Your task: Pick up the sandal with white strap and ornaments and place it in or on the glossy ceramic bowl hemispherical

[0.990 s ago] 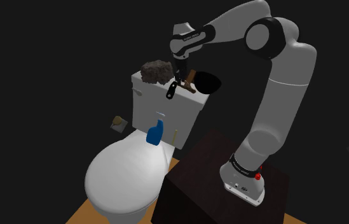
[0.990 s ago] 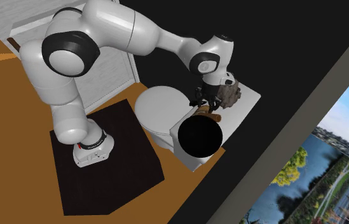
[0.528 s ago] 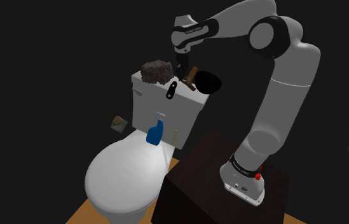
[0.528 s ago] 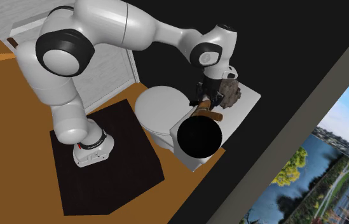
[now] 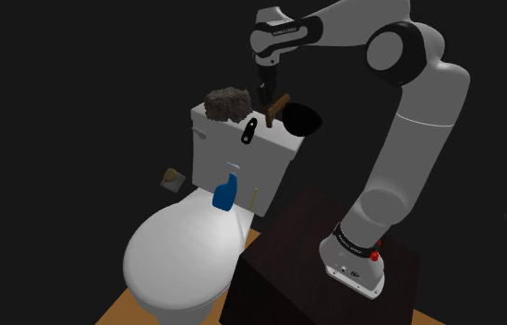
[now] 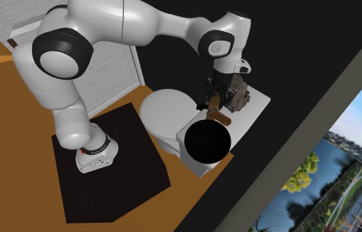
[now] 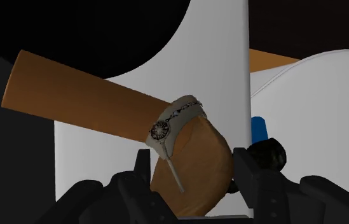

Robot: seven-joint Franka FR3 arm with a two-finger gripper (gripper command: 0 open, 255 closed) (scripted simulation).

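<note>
1. The all-black two-finger gripper (image 7: pixel 192 170) pinches the strap end of the flat tan sandal with a white ornamented strap (image 7: pixel 96 95).
2. The sandal hangs tilted over the white toilet tank (image 5: pixel 262 162), just left of the glossy black hemispherical bowl (image 5: pixel 303 120) in the shoulder view.

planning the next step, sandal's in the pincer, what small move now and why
Probably carry the sandal sideways over the black bowl: the pincer is shut on it, it looks lifted off the toilet tank, and the bowl sits just beside it.

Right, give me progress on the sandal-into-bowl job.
Done: end effector is shut on the brown sandal, which looks tilted up off the toilet tank. In hand: the carry. Left: move it over the black bowl and release.
</note>
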